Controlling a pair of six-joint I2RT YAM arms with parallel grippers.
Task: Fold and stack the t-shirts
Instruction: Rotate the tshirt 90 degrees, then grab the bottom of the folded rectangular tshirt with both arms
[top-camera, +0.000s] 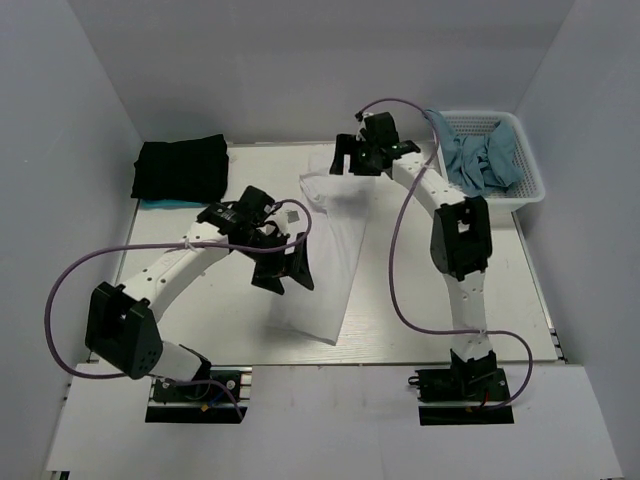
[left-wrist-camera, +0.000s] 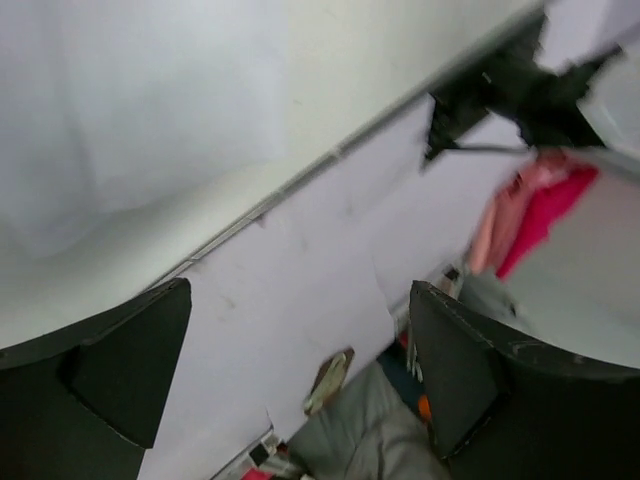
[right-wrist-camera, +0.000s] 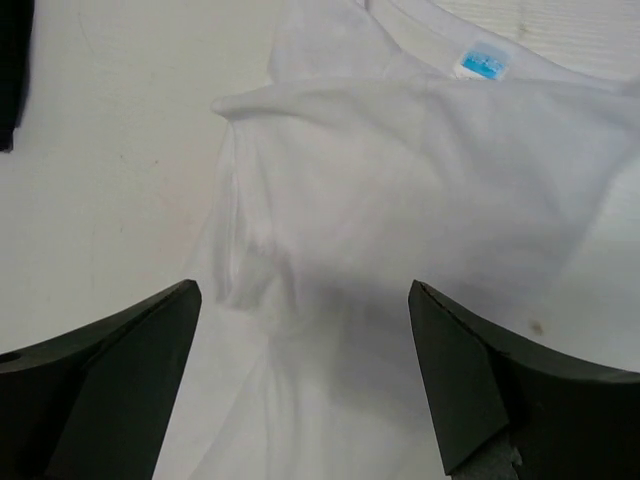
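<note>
The white t-shirt (top-camera: 325, 250) lies folded into a long strip down the middle of the table, collar end at the back. The black t-shirt (top-camera: 181, 168) lies folded at the back left. My left gripper (top-camera: 285, 268) is open and empty, raised over the left edge of the white shirt's lower half. Its wrist view is blurred, with both fingers (left-wrist-camera: 110, 375) spread wide. My right gripper (top-camera: 352, 162) is open and empty above the collar end. In its wrist view (right-wrist-camera: 305, 295) the white shirt (right-wrist-camera: 420, 190) with its blue neck label (right-wrist-camera: 483, 60) lies below the jaws.
A white basket (top-camera: 528, 180) with blue-grey cloths (top-camera: 485, 160) stands at the back right. A thin light-blue edge (top-camera: 160, 203) shows under the black shirt. White walls close in the table on the left, back and right.
</note>
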